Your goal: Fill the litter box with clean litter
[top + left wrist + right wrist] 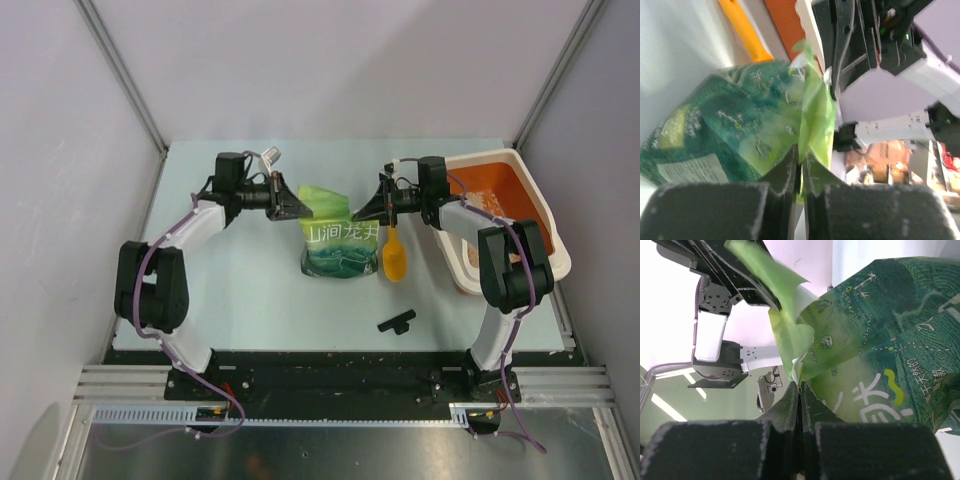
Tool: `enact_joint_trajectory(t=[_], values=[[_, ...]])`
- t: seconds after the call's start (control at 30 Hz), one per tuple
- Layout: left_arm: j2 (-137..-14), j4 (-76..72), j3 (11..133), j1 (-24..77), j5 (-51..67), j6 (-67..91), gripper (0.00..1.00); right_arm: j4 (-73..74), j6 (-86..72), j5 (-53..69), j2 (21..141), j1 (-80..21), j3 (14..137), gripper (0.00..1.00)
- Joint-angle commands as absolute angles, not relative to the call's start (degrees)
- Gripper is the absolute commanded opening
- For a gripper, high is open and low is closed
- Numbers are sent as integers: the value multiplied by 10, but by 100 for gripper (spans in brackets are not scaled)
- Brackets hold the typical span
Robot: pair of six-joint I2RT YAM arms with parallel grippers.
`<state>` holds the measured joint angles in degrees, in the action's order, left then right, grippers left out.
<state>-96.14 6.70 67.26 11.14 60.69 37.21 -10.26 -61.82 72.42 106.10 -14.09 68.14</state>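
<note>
Pale green worktop (pixel 250 285), grey walls on 3 sides.

- Green bag (pixel 340 240) is mid-worktop, between the 2 arms. Printed dark-green body, light-green top edge.
- Left tool (pixel 297 203): closed on the bag's top edge from the left. In the left wrist view the fingers (pixel 785 167) are pressed nearly together with thin green film pinched between them.
- Right tool (pixel 362 212): closed on the top edge from the right. In the right wrist view its tips meet on the film where the light-green flap joins the printed body.
- Litter box (pixel 485 155): far right of the worktop, long axis running front to back, partly under the right arm. White rim, orange inside. Can't tell what's in it from here.
- Clean litter: none in sight, and the bag's contents are hidden.
- Orange scoop (pixel 394 258): flat on the worktop just right of the bag, bowl toward the front.
- Small black T-shaped part (pixel 396 321): near the front edge, apart from everything else.
</note>
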Motion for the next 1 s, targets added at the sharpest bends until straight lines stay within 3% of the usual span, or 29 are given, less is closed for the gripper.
enact_joint_trajectory(t=[0.0, 0.1, 0.2, 0.3, 0.67, 0.97], values=[[-969, 70, 758, 72, 605, 266, 24, -54, -629, 760, 1040, -110, 724, 0], [-925, 71, 809, 73, 600, 179, 33, -46, -627, 758, 1054, -109, 736, 0], [-863, 71, 812, 90, 556, -11, 57, -47, -628, 758, 1063, -112, 749, 0], [-833, 76, 790, 123, 577, -135, 62, -56, -635, 758, 1067, -113, 756, 0], [-934, 161, 801, 294, 499, -431, 68, -46, -632, 756, 1080, -102, 757, 0], [-967, 192, 800, 300, 466, -482, 57, -41, -631, 758, 1082, -98, 757, 0]])
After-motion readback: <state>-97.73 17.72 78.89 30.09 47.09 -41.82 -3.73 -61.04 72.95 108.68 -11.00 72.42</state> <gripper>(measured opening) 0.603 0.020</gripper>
